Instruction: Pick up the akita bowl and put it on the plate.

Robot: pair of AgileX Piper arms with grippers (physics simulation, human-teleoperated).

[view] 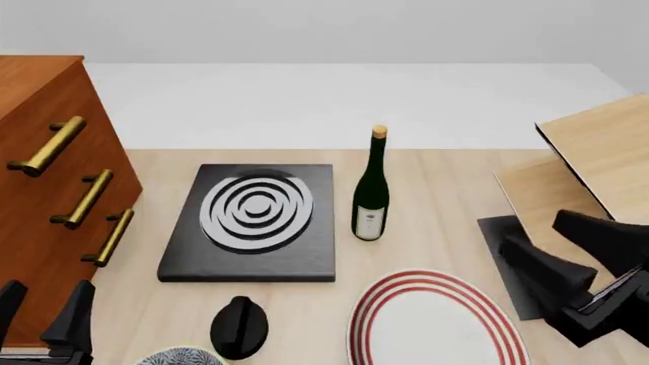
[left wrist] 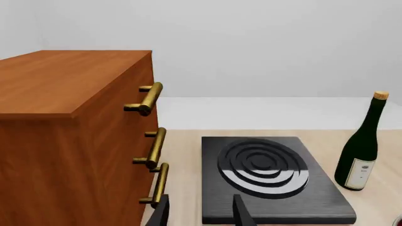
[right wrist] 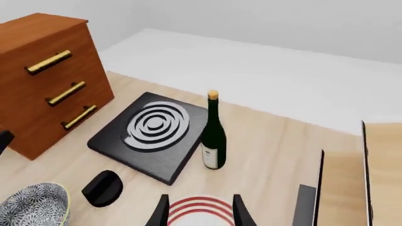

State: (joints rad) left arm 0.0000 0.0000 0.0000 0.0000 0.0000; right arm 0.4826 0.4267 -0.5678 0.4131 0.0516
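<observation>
The akita bowl [right wrist: 31, 207], blue-and-white patterned inside with a pale rim, sits at the table's near left; only its top edge [view: 181, 356] shows in the front view. The plate [view: 436, 319], white with red rings, lies at near centre-right, and also shows as plate [right wrist: 199, 207] between the right fingers. My left gripper [view: 42, 308] hangs open at the near left, beside the cabinet and left of the bowl. My right gripper [view: 573, 255] is open at the right, beyond the plate's right side. Nothing is held by either. In the left wrist view the left gripper [left wrist: 201, 216] is empty.
A wooden drawer cabinet [view: 51, 198] with brass handles stands at the left. A black slab with grey-white rings [view: 254, 220] lies mid-table, with a dark wine bottle [view: 371, 190] to its right. A black knob-like object [view: 240, 327] sits between bowl and plate. A wooden rack [view: 598, 152] stands at the right.
</observation>
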